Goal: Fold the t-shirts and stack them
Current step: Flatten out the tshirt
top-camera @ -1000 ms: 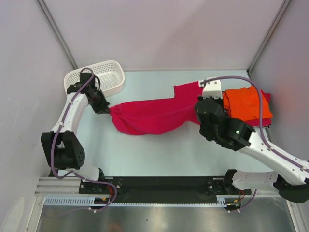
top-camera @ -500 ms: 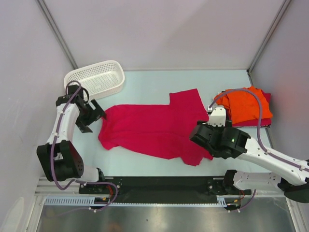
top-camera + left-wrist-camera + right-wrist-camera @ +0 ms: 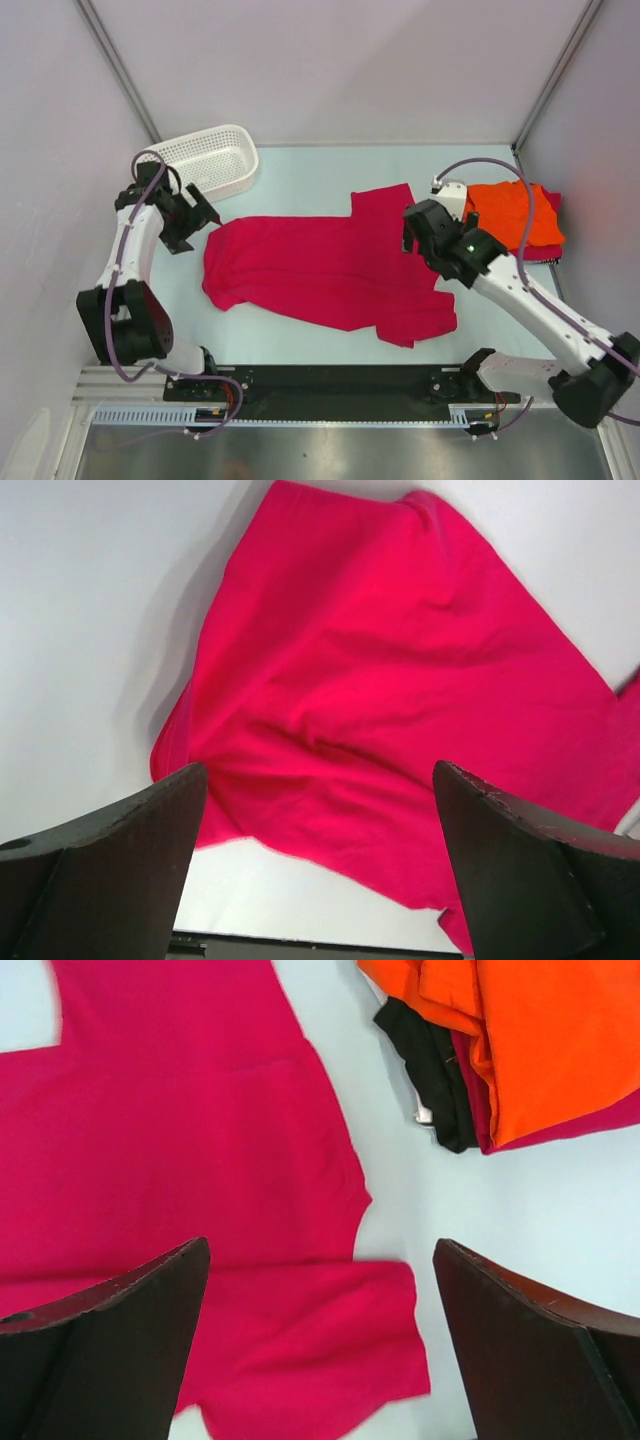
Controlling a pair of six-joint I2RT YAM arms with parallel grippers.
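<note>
Big red shirt (image 3: 320, 275) spread out in the middle of the top picture. Orange shirt (image 3: 515, 212) folded on a small pile at the right. Left gripper (image 3: 318, 768) wide open by the red shirt's left end, holding nothing. Right gripper (image 3: 320, 1247) wide open over its right side, empty too. White basket (image 3: 205, 162) at upper left.

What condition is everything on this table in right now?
Crimson t-shirt: spread flat, unfolded.
Orange t-shirt: folded, on top.
Second crimson t-shirt: beneath the orange one, mostly hidden.
White mesh basket: upright, looks empty.
Left gripper: jaws open, empty.
Right gripper: jaws open, empty.
</note>
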